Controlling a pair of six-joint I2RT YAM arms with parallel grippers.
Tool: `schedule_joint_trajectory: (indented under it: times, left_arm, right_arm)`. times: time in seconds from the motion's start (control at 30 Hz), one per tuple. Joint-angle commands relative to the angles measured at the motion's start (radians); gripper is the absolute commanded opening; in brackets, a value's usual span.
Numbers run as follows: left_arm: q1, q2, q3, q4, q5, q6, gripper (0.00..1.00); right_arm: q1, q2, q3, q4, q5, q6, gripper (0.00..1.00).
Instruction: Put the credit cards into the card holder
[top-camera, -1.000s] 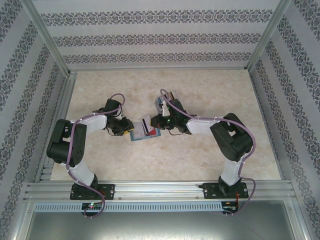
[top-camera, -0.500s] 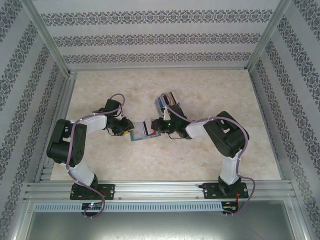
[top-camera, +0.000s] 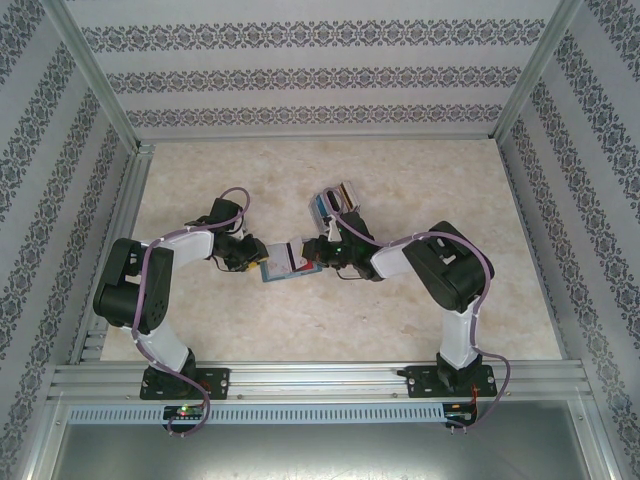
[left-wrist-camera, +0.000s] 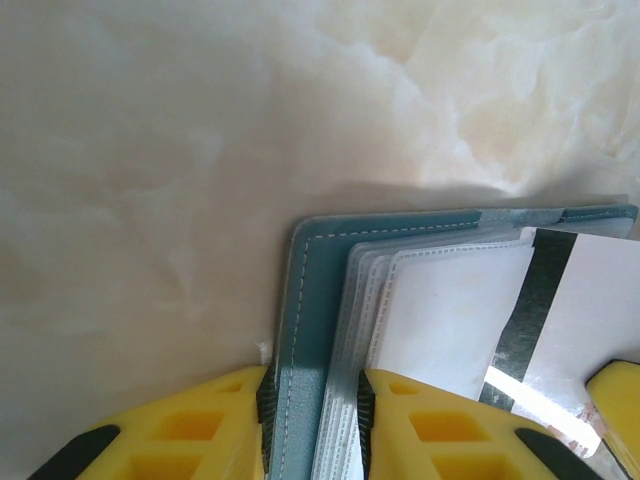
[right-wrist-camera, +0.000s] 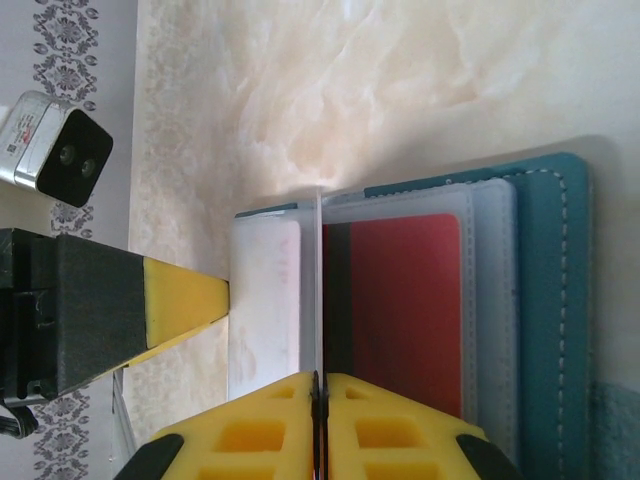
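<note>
The teal card holder (top-camera: 275, 272) lies open on the table between both arms. My left gripper (left-wrist-camera: 312, 385) is shut on its teal cover and clear sleeves (left-wrist-camera: 345, 330) at the left edge. My right gripper (right-wrist-camera: 318, 385) is shut on a whitish credit card with a dark stripe (left-wrist-camera: 575, 300), seen edge-on (right-wrist-camera: 318, 280) above the sleeves. I cannot tell whether its edge is inside a pocket. A red card (right-wrist-camera: 405, 310) sits in a sleeve of the holder (right-wrist-camera: 550, 300). In the top view, the left gripper (top-camera: 255, 260) and right gripper (top-camera: 312, 250) meet at the holder.
A rack of credit cards (top-camera: 335, 200) lies just behind the right gripper. The left gripper's yellow finger (right-wrist-camera: 175, 300) and its wrist camera (right-wrist-camera: 55, 150) stand close beside the held card. Patterned walls and metal rails enclose the marbled table (top-camera: 430, 190).
The right gripper has come down a little, carrying the card lower over the holder, and its elbow has swung inward. The left arm and holder have stayed still.
</note>
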Motion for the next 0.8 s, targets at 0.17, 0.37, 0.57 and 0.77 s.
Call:
schedule_joint_trajectory:
  times: [0.17, 0.37, 0.57, 0.77]
  left_arm:
    - [0.011, 0.011, -0.009, 0.017, 0.009, 0.005, 0.31]
    - [0.01, 0.011, -0.008, 0.017, 0.012, 0.006, 0.31]
    - [0.011, 0.009, -0.013, 0.02, 0.01, 0.004, 0.31]
    - [0.011, 0.011, -0.012, 0.022, 0.014, 0.004, 0.31]
  right_arm:
    - [0.011, 0.003, -0.004, 0.055, -0.017, 0.019, 0.12]
    - [0.014, -0.011, -0.004, 0.059, -0.019, 0.028, 0.12]
    - [0.016, -0.024, -0.01, 0.061, -0.02, 0.03, 0.12]
    - [0.019, -0.044, -0.022, 0.06, -0.016, 0.034, 0.12]
